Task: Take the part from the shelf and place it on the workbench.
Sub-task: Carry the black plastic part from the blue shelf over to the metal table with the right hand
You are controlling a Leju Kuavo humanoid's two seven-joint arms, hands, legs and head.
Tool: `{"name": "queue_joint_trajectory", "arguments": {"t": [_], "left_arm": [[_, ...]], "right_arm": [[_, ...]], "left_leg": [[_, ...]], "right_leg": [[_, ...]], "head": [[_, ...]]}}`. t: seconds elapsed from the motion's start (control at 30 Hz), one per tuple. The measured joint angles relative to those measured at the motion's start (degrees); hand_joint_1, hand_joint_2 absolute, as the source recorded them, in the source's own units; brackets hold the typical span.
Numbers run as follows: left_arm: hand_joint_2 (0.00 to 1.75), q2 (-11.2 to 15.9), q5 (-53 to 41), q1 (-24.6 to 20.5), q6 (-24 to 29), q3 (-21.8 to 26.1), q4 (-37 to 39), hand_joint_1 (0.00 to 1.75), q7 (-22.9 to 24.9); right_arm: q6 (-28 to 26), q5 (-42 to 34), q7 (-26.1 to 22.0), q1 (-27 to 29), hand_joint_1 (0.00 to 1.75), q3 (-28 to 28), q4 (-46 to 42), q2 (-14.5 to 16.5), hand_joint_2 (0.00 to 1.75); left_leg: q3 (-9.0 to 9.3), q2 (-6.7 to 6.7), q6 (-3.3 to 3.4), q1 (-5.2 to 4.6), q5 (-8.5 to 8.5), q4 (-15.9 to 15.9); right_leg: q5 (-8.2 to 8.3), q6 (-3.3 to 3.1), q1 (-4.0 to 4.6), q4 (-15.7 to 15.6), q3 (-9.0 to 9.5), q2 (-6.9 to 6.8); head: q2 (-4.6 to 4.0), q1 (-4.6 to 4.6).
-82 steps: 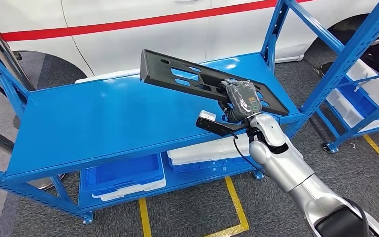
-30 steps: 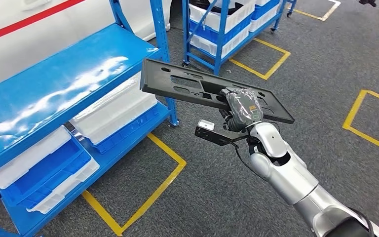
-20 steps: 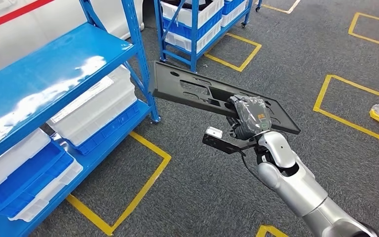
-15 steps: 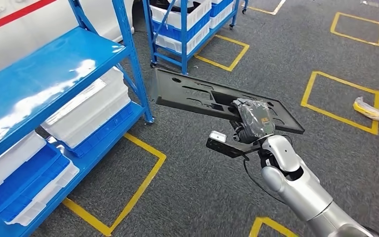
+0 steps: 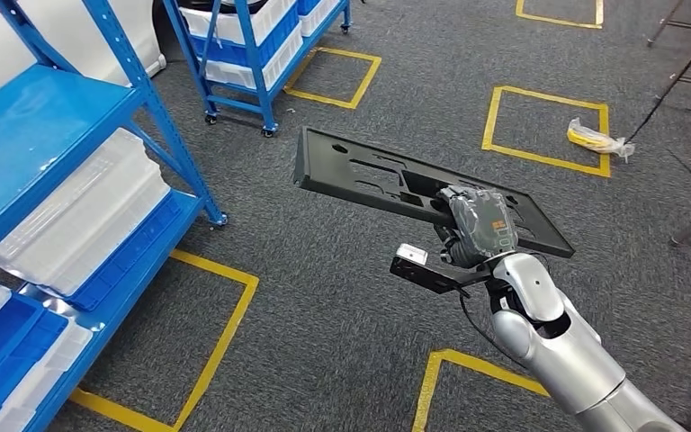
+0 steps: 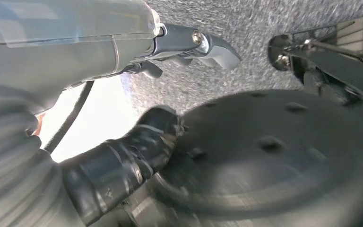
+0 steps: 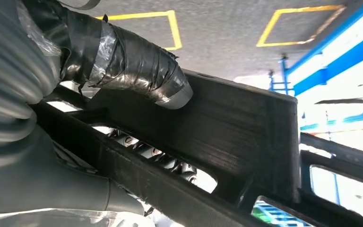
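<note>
Risk first, as a judgement: long flat black plastic part with cut-out slots held near only 1 end by the right hand, so most of its length hangs free to the left. Likely to twist or sag in the grasp under that leverage, especially while carried. Possible slip through the fingers, as the hold appears to bear on a narrow rib rather than on a broad face. Free end level with the upright of the blue metal shelving rack and could clip it, or the second blue rack of white and blue bins, on a careless swing. Only the metal legs of the workbenches seen, at the right edge, so placing not yet possible; more carrying probably needed.

Right hand closed around the part: in the right wrist view, a taped dark thumb pressed over the top of a thick black bar, with finger parts glinting through a slot beneath it. Part held in mid-air, slightly tilted, above grey carpet marked with yellow tape squares. A small yellow and white scrap on the floor well apart from the part.

Left hand blurred and close to the camera beside dark robot parts; cannot tell whether its fingers are spread or curled.

Part itself: matte black, rectangular, shallow raised rim, several oblong openings, rigid-looking and light.
</note>
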Motion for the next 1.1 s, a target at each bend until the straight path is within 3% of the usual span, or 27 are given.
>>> {"name": "queue_joint_trajectory", "arguments": {"t": [0.03,0.07,0.1,0.13,0.2,0.27,0.33,0.37,0.43,0.5,0.57,0.6,0.63,0.7,0.77,0.87,0.93,1.0,1.03,1.07,1.1], "left_arm": [[1.75,-0.02,-0.07,0.01,-0.05,-0.03,-0.01,0.00,0.26],[1.75,-0.03,-0.13,0.02,-0.06,-0.07,-0.01,0.00,0.52],[1.75,-0.05,-0.16,0.01,-0.07,-0.10,-0.02,0.00,0.73],[1.75,-0.06,-0.18,0.00,-0.06,-0.16,-0.02,0.00,0.92],[1.75,0.01,-0.18,0.06,-0.04,-0.29,-0.02,0.00,1.21],[1.75,0.11,-0.18,0.14,-0.02,-0.38,-0.02,0.00,1.37],[1.75,0.13,-0.16,-0.02,0.01,-0.40,-0.03,0.00,1.42],[1.75,0.08,-0.12,-0.14,0.03,-0.41,-0.05,0.00,1.42],[1.75,-0.02,-0.02,-0.26,0.11,-0.41,-0.11,0.00,1.37],[1.75,-0.08,0.13,-0.15,0.18,-0.41,-0.15,0.00,1.33],[1.75,-0.14,0.33,-0.06,0.24,-0.41,-0.15,0.00,1.34],[1.75,-0.17,0.41,-0.05,0.26,-0.41,-0.15,0.00,1.35],[1.75,-0.20,0.50,-0.06,0.27,-0.41,-0.16,0.00,1.36],[1.75,-0.21,0.60,-0.07,0.33,-0.40,-0.16,0.00,1.39],[1.75,-0.22,0.65,-0.07,0.40,-0.39,-0.16,0.00,1.48],[1.75,-0.25,0.67,-0.14,0.46,-0.39,-0.17,0.00,1.53],[1.75,-0.28,0.69,-0.16,0.48,-0.38,-0.17,0.00,1.50],[1.75,-0.34,0.75,-0.13,0.46,-0.35,-0.17,0.00,1.43],[1.75,-0.36,0.78,-0.12,0.45,-0.33,-0.17,0.00,1.40],[1.75,-0.38,0.80,-0.13,0.45,-0.32,-0.17,0.00,1.38],[1.75,-0.39,0.80,-0.14,0.45,-0.30,-0.17,0.00,1.37]], "right_arm": [[0.05,0.00,-0.04,0.24,1.75,-0.05,-0.15,-0.02,1.75],[0.18,0.00,-0.08,0.51,1.75,-0.08,-0.26,-0.05,1.75],[0.41,-0.01,-0.12,0.73,1.75,-0.08,-0.34,-0.15,1.75],[0.71,-0.03,-0.15,0.86,1.75,-0.10,-0.41,-0.27,1.75],[1.25,-0.10,-0.20,0.87,1.75,-0.23,-0.56,-0.51,1.75],[1.63,-0.17,-0.31,0.76,1.75,-0.35,-0.65,-0.59,1.75],[1.90,-0.33,-0.50,0.71,1.75,-0.39,-0.64,-0.70,1.75],[1.98,-0.46,-0.66,0.72,1.75,-0.41,-0.64,-0.84,1.75],[2.16,-0.84,-0.98,0.43,1.75,-0.48,-0.55,-1.20,1.75],[2.41,-1.10,-1.22,0.02,1.75,-0.51,-0.32,-1.36,1.75],[2.68,-1.17,-1.32,-0.09,1.75,-0.51,-0.01,-1.36,1.75],[2.78,-1.18,-1.33,-0.10,1.75,-0.51,0.15,-1.36,1.75],[2.84,-1.18,-1.33,-0.15,1.75,-0.51,0.29,-1.36,1.75],[2.86,-1.18,-1.33,-0.44,1.75,-0.51,0.47,-1.34,1.75],[2.88,-1.19,-1.33,-0.86,1.75,-0.51,0.62,-1.32,1.75],[2.90,-1.25,-1.35,-1.22,1.75,-0.51,0.78,-1.34,1.75],[2.90,-1.28,-1.36,-1.66,1.75,-0.51,0.78,-1.35,1.75],[2.92,-1.30,-1.43,-2.04,1.75,-0.51,0.79,-1.32,1.75],[2.93,-1.30,-1.46,-2.10,1.75,-0.51,0.84,-1.31,1.75],[2.95,-1.31,-1.50,-2.11,1.75,-0.51,0.88,-1.29,1.75],[2.97,-1.32,-1.51,-2.11,1.75,-0.51,0.93,-1.29,1.75]], "left_leg": [[-1.29,-0.47,0.12,-0.04,-1.40,3.35],[-1.96,-0.66,0.36,-0.10,-1.77,5.36],[-1.65,-0.81,0.75,-0.20,-0.93,5.26],[-0.29,-1.15,1.25,-0.36,0.89,2.90],[3.71,-3.17,2.44,-0.75,4.39,-4.60],[6.13,-4.88,3.00,-0.97,5.56,-9.32],[6.75,-4.36,3.11,-1.04,5.84,-10.94],[7.07,-3.66,3.21,-0.97,6.27,-11.91],[7.64,-2.26,3.51,-0.76,7.24,-13.88],[7.56,-0.92,3.67,-0.68,7.64,-14.43],[7.21,0.46,3.54,-0.64,7.53,-14.08],[7.08,1.09,3.38,-0.59,7.39,-13.83],[6.98,1.71,3.14,-0.50,7.18,-13.49],[6.79,2.78,2.36,-0.48,6.49,-12.49],[6.62,3.64,1.58,-0.67,5.87,-11.68],[6.64,4.57,0.69,-0.57,5.29,-11.26],[5.35,2.65,0.18,-0.26,3.12,-8.24],[1.77,0.06,0.06,-0.10,-0.55,-0.87],[-0.21,-0.48,0.12,-0.09,-1.80,2.87],[-1.54,-0.72,0.25,-0.10,-2.00,5.08],[-1.87,-0.88,0.44,-0.10,-0.96,5.05]], "right_leg": [[0.23,-0.22,0.30,0.04,-0.31,0.70],[0.41,-0.36,0.61,0.11,-0.55,1.43],[0.55,-0.44,0.89,0.19,-0.72,2.20],[0.65,-0.47,1.09,0.29,-0.80,2.95],[0.84,-0.41,1.25,0.41,-0.95,4.34],[1.32,0.04,1.01,0.25,-1.22,5.64],[2.07,0.82,0.65,-0.30,-1.46,6.92],[2.19,1.08,0.60,-0.43,-1.59,6.69],[0.58,1.49,0.76,1.57,-2.75,4.26],[-3.08,1.99,0.61,7.91,-5.70,1.62],[-4.80,2.66,0.08,13.21,-8.04,0.99],[-4.11,2.98,-0.21,13.08,-7.81,0.77],[-2.55,3.28,-0.47,10.82,-6.48,0.38],[0.23,3.55,-0.48,3.63,-2.63,-1.61],[0.91,2.81,-0.08,0.04,-0.90,-2.62],[0.97,1.24,0.20,-0.08,-1.11,-1.02],[1.21,0.44,0.13,-0.43,-1.02,0.02],[1.29,0.01,0.27,-0.52,-1.02,1.07],[1.28,-0.08,0.42,-0.50,-1.04,1.69],[1.26,-0.13,0.58,-0.47,-1.01,2.36],[1.24,-0.15,0.72,-0.42,-0.94,3.10]], "head": [[0.00,0.01],[0.00,0.01],[0.00,0.01],[0.00,0.01],[0.00,0.02],[0.00,0.01],[0.00,0.01],[0.00,0.02],[0.00,0.03],[0.00,0.04],[0.00,0.05],[0.00,0.05],[0.00,0.05],[0.00,0.05],[0.00,0.03],[0.00,0.02],[0.00,0.01],[0.00,0.01],[0.00,0.02],[0.00,0.01],[0.00,0.02]]}}
